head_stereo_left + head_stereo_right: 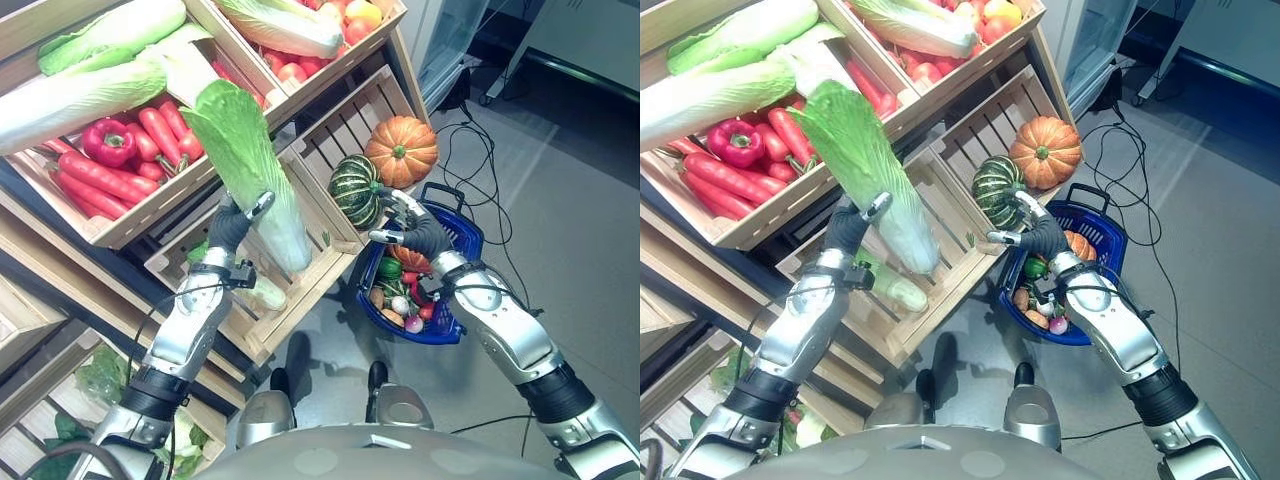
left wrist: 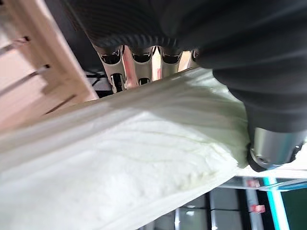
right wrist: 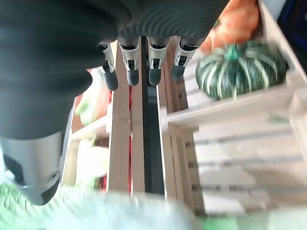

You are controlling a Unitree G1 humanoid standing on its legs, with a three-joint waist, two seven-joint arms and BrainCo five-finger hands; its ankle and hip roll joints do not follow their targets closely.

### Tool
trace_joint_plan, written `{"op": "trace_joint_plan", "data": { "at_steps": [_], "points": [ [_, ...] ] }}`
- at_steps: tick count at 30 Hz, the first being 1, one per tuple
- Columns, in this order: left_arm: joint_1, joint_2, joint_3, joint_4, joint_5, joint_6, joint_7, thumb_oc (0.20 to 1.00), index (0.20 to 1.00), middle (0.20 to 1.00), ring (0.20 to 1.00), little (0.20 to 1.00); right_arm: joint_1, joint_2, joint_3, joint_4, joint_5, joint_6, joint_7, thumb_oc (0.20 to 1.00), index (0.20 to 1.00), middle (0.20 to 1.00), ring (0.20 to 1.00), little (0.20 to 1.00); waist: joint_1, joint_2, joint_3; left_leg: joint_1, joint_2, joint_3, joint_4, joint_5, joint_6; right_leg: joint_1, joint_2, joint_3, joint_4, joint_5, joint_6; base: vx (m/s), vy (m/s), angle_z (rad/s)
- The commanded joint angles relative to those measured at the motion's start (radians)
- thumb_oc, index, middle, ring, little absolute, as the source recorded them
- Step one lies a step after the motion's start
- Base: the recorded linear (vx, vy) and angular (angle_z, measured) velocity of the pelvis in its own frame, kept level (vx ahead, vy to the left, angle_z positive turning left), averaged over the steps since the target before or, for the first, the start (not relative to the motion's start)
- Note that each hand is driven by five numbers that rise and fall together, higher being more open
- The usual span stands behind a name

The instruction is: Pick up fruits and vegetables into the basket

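My left hand (image 1: 230, 228) is shut on a long napa cabbage (image 1: 250, 170), green-leaved on top with a white base, and holds it tilted above a slatted wooden crate (image 1: 300, 300). In the left wrist view the fingers (image 2: 134, 62) and thumb curl round the pale cabbage (image 2: 144, 158). The blue basket (image 1: 466, 238) with a black handle sits low to the right of the crates and holds several small vegetables. My right hand (image 1: 420, 235) is open just above the basket's near-left rim, beside a green striped pumpkin (image 1: 355, 190). The pumpkin (image 3: 240, 72) also shows past the straight fingers (image 3: 139, 67).
An orange pumpkin (image 1: 401, 151) rests in the crate behind the green one. Higher crates hold carrots (image 1: 165, 135), a red pepper (image 1: 108, 140), more napa cabbages (image 1: 100, 60) and tomatoes (image 1: 300, 70). A pale vegetable (image 1: 262, 293) lies in the crate under the left hand. Grey floor (image 1: 560, 200) opens to the right.
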Motion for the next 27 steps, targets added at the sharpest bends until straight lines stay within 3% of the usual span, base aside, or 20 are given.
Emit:
{"op": "trace_joint_plan", "data": {
  "at_steps": [1, 6, 11, 22, 27],
  "points": [
    [-0.087, 0.025, 0.026, -0.069, 0.029, -0.135, 0.026, 0.200, 0.200, 0.200, 0.200, 0.200, -0.041, 0.018, 0.027, -0.095, 0.097, 0.011, 0.064, 1.000, 1.000, 1.000, 1.000, 1.000, -0.004, -0.054, -0.040, -0.025, 0.021, 0.003, 0.094, -0.127, 0.008, 0.047, -0.075, 0.034, 0.028, -0.070, 0.098, 0.00, 0.000, 0.00],
    [-0.110, 0.017, -0.002, -0.084, 0.110, -0.203, 0.042, 0.200, 0.200, 0.200, 0.200, 0.200, -0.055, 0.069, 0.096, -0.091, 0.212, 0.038, 0.118, 1.000, 1.000, 1.000, 1.000, 1.000, 0.001, -0.062, -0.047, -0.009, 0.028, 0.009, 0.087, -0.126, 0.007, 0.063, -0.078, 0.031, 0.018, -0.065, 0.101, 0.00, 0.000, 0.00],
    [-0.142, 0.016, -0.039, -0.090, 0.152, -0.199, 0.034, 0.200, 0.200, 0.200, 0.200, 0.200, -0.074, 0.108, 0.152, -0.084, 0.234, -0.011, 0.137, 1.000, 1.000, 1.000, 1.000, 1.000, 0.004, -0.062, -0.048, -0.004, 0.030, 0.009, 0.086, -0.126, 0.006, 0.068, -0.081, 0.028, 0.016, -0.064, 0.103, 0.00, 0.002, 0.01],
    [-0.161, 0.026, -0.143, -0.116, 0.239, -0.204, -0.046, 0.200, 0.200, 0.200, 0.200, 0.200, -0.135, 0.151, 0.217, -0.097, 0.220, -0.086, 0.110, 1.000, 1.000, 1.000, 1.000, 1.000, 0.021, -0.056, -0.037, 0.000, 0.027, 0.005, 0.081, -0.132, 0.010, 0.076, -0.085, 0.024, 0.007, -0.064, 0.104, 0.00, 0.001, 0.01],
    [-0.138, 0.038, -0.173, -0.120, 0.265, -0.224, -0.078, 0.200, 0.200, 0.200, 0.200, 0.200, -0.133, 0.142, 0.212, -0.096, 0.185, -0.127, 0.038, 1.000, 1.000, 1.000, 1.000, 1.000, 0.023, -0.055, -0.034, 0.001, 0.027, 0.010, 0.074, -0.132, 0.012, 0.073, -0.085, 0.022, 0.002, -0.061, 0.107, 0.00, 0.000, 0.00]
  ]
}}
